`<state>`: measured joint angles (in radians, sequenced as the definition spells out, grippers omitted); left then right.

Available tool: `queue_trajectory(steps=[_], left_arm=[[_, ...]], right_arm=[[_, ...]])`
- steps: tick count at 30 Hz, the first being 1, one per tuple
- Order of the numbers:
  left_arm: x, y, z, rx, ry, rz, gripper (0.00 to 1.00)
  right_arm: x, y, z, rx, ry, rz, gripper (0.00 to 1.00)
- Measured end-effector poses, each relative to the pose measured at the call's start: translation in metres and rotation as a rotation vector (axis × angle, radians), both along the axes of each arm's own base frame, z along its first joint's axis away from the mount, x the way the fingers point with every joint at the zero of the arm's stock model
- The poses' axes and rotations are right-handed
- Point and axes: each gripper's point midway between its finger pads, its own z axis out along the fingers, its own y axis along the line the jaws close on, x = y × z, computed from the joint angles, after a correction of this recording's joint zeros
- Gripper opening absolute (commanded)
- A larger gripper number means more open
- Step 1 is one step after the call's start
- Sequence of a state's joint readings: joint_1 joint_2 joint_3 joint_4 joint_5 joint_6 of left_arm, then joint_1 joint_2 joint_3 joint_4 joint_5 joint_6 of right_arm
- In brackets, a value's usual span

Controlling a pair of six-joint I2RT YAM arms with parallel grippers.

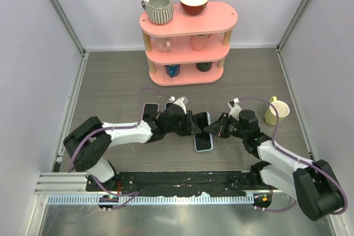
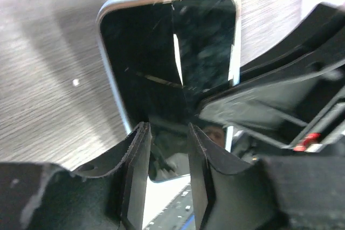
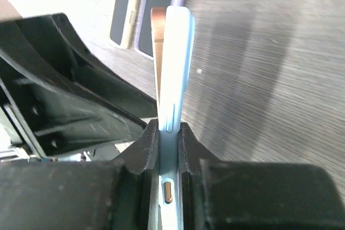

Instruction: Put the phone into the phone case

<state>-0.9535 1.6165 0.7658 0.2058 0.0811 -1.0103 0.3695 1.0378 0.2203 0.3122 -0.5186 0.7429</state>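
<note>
Phone (image 2: 172, 47) lies partly in case (image 3: 178, 63), mid-tabletop (image 1: 110, 81). R end effector (image 3: 168, 127), at its 3 o'clock, pinches the case edge. L end effector (image 2: 166, 133), at 9 o'clock, is part-open and holds nothing. Risk: if you press unevenly, a corner may stay unseated.

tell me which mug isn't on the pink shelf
The pale yellow mug, sitting on the table at the far right near the right arm; the rest sit on the pink shelf.
</note>
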Motion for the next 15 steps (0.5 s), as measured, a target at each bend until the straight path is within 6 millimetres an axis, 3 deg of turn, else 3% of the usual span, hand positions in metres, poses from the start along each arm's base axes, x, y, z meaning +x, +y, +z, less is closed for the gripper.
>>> queue_trajectory(steps=[4,6,8,11,12,15], left_arm=[[0.016,0.001,0.057,-0.101,-0.076,0.003,0.41],[0.026,0.007,0.076,-0.132,-0.109,0.023,0.41],[0.034,0.013,0.083,-0.136,-0.126,0.035,0.43],[0.036,0.022,0.077,-0.109,-0.118,0.041,0.51],[0.035,0.026,0.075,-0.097,-0.119,0.037,0.61],[0.030,0.046,0.080,-0.062,-0.132,0.033,0.75]], right_arm=[[0.001,0.004,0.027,0.039,-0.114,0.025,0.01],[0.002,0.004,0.032,0.038,-0.144,0.029,0.01],[0.003,0.003,0.029,0.031,-0.140,0.029,0.01],[0.002,0.003,0.024,0.024,-0.116,0.030,0.01],[0.002,0.004,0.023,0.025,-0.113,0.031,0.01],[0.003,0.004,0.028,0.038,-0.126,0.030,0.01]])
